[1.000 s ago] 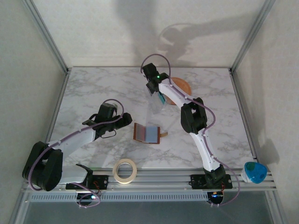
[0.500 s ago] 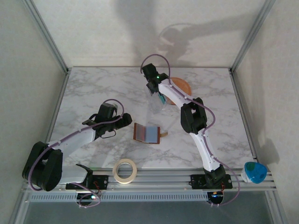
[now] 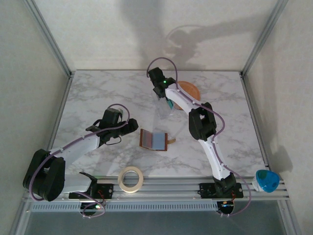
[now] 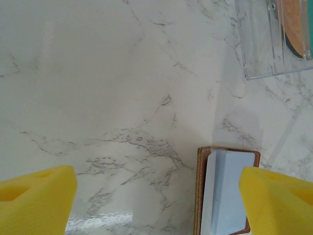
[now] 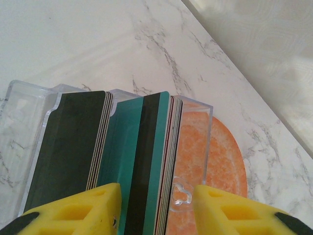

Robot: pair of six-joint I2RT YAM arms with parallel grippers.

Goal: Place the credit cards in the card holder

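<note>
The card holder (image 3: 155, 140), a brown wallet, lies open mid-table with its pale blue-grey plastic sleeves showing. My left gripper (image 3: 131, 126) hovers just left of it, open, its yellow fingers (image 4: 39, 203) wide apart over bare marble. My right gripper (image 5: 156, 190) reaches into a clear plastic case (image 5: 29, 112) near the orange plate (image 3: 191, 91). Its jaws stand partway closed astride the teal credit cards (image 5: 146, 161) and the case's end wall. The left finger (image 5: 83, 210) lies against the teal stack. Whether they pinch is unclear.
A second, dark stack of cards (image 5: 68, 147) stands in the same case. A roll of tape (image 3: 131, 178) lies by the near edge. A blue-and-white object (image 3: 267, 180) sits on the rail at the right. Frame posts rise at the back corners.
The right wrist has shifted very slightly toward the back left over the case. The left arm and the wallet have stayed where they were.
</note>
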